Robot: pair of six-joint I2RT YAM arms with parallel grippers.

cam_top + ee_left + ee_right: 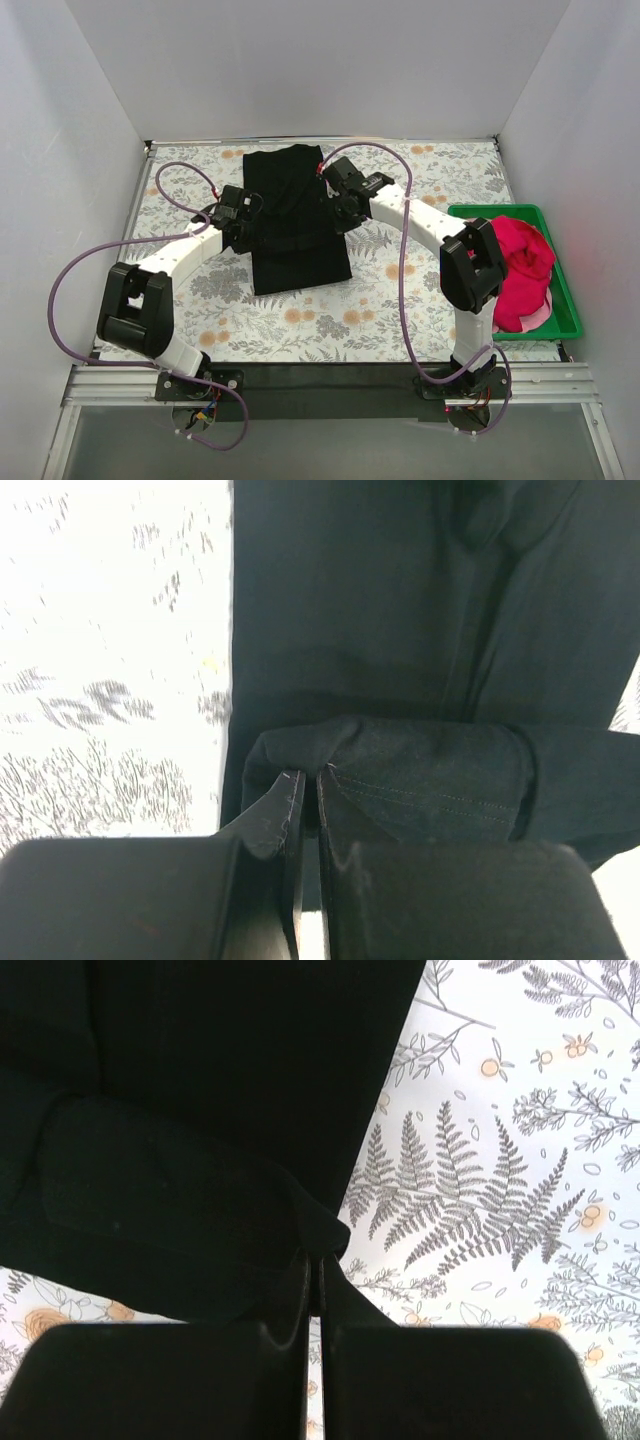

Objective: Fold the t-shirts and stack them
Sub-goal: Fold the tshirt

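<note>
A black t-shirt [295, 220] lies as a long narrow strip in the middle of the floral table, running from the back toward the front. My left gripper [240, 228] is at its left edge, shut on a bunched fold of the black cloth [400, 770]; the left gripper [311, 778] shows its jaws pinched together on that fold. My right gripper [338, 212] is at the right edge, shut on the shirt's edge. In the right wrist view the right gripper [315, 1260] pinches a tuck of the black t-shirt [200, 1110]. A pinkish-red t-shirt [520, 265] lies crumpled in the crate.
A green plastic crate [565, 300] stands at the table's right side, beside the right arm's elbow. White walls close the table on the left, back and right. The floral tablecloth [400, 300] shows around the shirt. Purple cables loop over both arms.
</note>
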